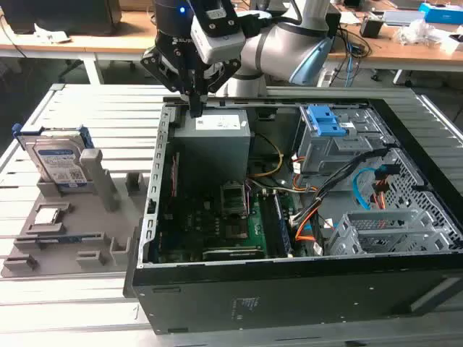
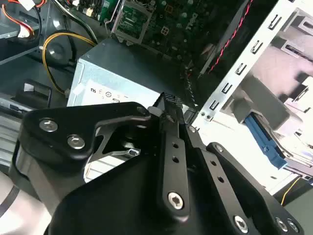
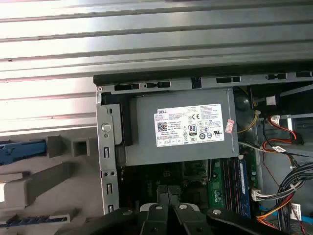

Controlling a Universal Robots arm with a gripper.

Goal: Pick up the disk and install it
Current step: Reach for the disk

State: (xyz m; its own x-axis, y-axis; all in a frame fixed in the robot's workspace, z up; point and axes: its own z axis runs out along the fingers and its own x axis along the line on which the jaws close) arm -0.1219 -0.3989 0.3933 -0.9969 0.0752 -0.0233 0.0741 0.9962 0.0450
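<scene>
Computer case (image 1: 289,296) lies open; disk (image 1: 61,163) stands untouched at the exterior view's left (nothing installed yet), hand (image 1: 195,108) pinched shut and empty over the power supply (image 1: 213,124).

Cannot see the lower edge of the disk (image 1: 59,160), sunk in the grey holder (image 1: 72,238) at the exterior view's left, nor its lower right corner behind a holder post (image 1: 98,177). Cannot make out the print on its label. In the first wrist view, cuts its blue frame (image 3: 19,148) short at the picture's edge. In the second wrist view, hides part of the power supply (image 2: 122,68) behind the gripper (image 2: 171,100).
</scene>
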